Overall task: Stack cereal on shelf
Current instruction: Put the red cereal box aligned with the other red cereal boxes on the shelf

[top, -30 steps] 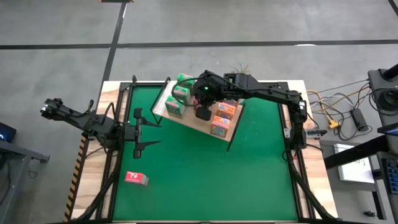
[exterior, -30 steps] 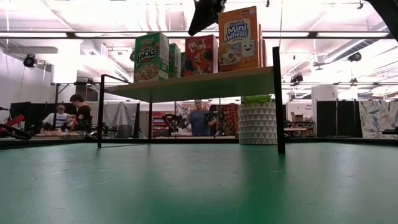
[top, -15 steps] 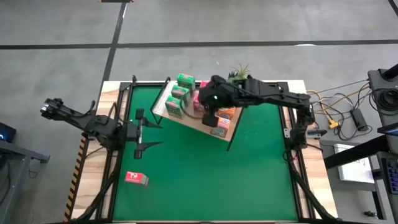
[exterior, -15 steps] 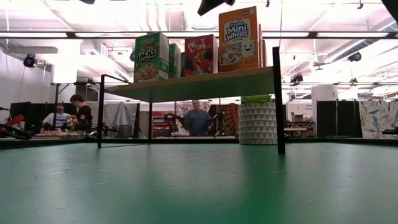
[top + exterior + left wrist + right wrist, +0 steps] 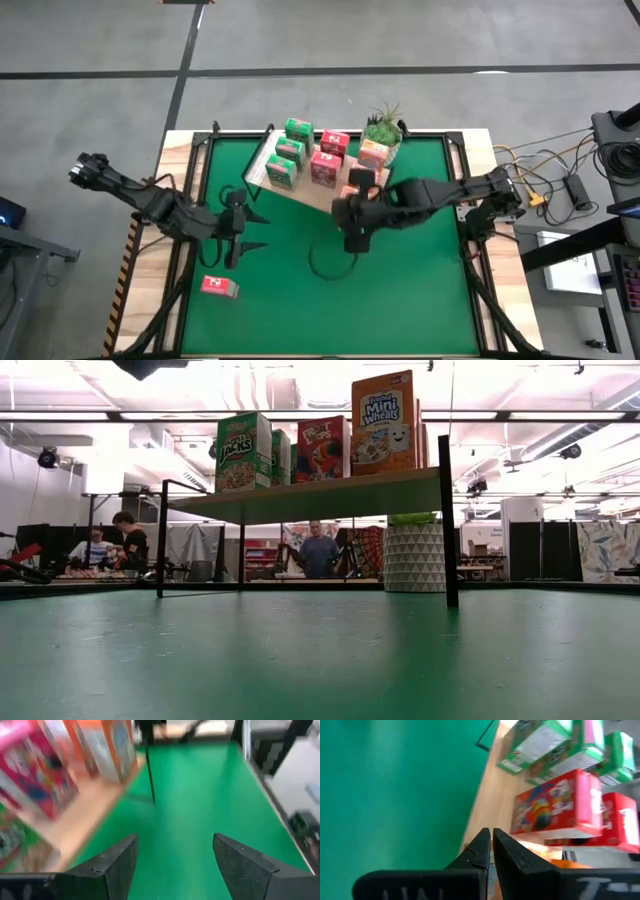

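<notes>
- One red box (image 5: pixel 219 287) lies flat near the mat's (image 5: pixel 400 300) front-left corner, long axis along the front edge.
- Your left gripper (image 5: pixel 244 229), jaws wide and empty, is nearer; the box is just frontward.
- Right gripper (image 5: pixel 352 243), shut, hangs off the shelf (image 5: pixel 305 190).

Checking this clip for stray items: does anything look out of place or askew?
One red cereal box lies flat on the green mat, near the left gripper, apart from the boxes standing on the shelf. Nothing looks spilled or damaged.

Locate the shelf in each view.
High view: shelf upper centre, angled.
Low view: shelf raised, across the middle.
Left wrist view: shelf at left.
Right wrist view: shelf centre.
Shared landmark: red cereal boxes standing on it.
</notes>
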You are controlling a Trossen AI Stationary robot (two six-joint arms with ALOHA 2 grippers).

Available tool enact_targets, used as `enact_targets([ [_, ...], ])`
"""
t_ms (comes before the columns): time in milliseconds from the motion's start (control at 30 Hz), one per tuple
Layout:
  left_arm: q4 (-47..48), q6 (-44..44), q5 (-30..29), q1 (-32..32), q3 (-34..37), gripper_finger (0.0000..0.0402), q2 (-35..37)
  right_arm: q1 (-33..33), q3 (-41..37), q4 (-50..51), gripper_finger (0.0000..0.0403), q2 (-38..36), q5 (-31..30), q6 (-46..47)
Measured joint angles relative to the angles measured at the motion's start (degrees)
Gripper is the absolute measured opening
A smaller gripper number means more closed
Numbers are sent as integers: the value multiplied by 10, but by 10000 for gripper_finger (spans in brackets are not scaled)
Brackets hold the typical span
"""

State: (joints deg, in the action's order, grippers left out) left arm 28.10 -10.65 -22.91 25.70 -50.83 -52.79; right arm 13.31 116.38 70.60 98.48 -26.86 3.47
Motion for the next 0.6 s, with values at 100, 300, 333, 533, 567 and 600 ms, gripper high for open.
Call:
enact_targets([
  [100, 130, -74, 3, 16, -66, 240, -45, 32, -26, -1, 12, 0, -28, 19],
  [300, 346, -200, 110, 52, -168, 240, -135, 78, -82, -6, 12, -6, -63, 72],
  [333, 372, -212, 126, 61, -177, 240, -149, 84, -90, -7, 12, -7, -66, 81],
  [533, 424, -266, 174, 140, -185, 240, -207, 107, -139, -28, 12, -16, -82, 126],
  [567, 424, -275, 180, 154, -184, 240, -215, 110, -147, -33, 12, -19, -83, 132],
  [600, 424, -285, 180, 167, -184, 240, -222, 112, -154, -39, 12, -22, -83, 135],
])
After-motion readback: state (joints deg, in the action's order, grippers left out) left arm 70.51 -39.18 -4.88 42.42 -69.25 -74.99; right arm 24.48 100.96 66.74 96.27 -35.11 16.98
